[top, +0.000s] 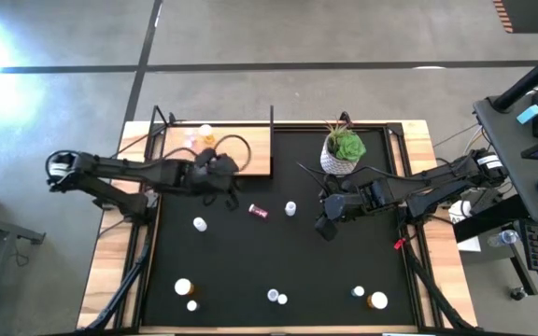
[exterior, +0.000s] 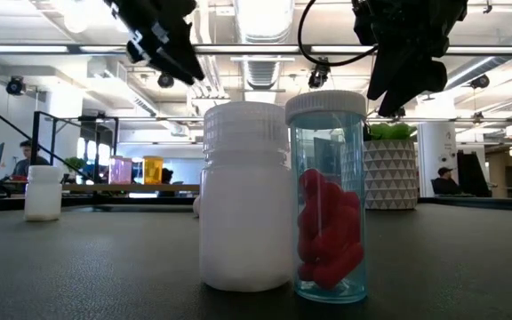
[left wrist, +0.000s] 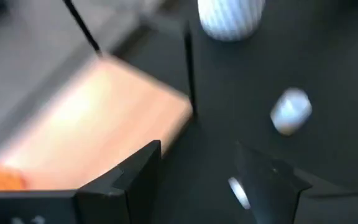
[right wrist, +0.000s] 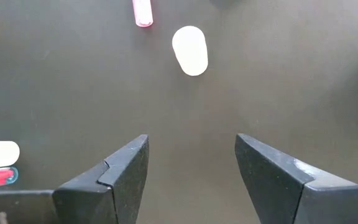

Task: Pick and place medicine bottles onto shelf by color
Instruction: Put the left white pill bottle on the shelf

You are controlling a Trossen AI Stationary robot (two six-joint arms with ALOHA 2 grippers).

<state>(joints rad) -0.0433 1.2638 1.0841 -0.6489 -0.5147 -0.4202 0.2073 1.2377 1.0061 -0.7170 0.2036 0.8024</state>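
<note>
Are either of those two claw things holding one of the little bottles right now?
No, nothing is held. The left tool hangs open by the wooden shelf, and the right tool hangs open over the black mat, a white bottle ahead.

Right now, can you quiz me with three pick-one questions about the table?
1. Where does the plant stand?
A. on the shelf
B. on the mat
C. on the floor

2. What colour are the pills in the clear bottle?
A. red
B. green
C. yellow

3. How is the right gripper?
A. shut on a bottle
B. shut on the plant
C. open, holding nothing

Answers:
1 B: from above, the white pot sits on the black mat, right of the wooden shelf.
2 A: the low view shows red pills through the clear wall.
3 C: its wrist view shows the two fingers apart, with only bare mat between them.
</note>
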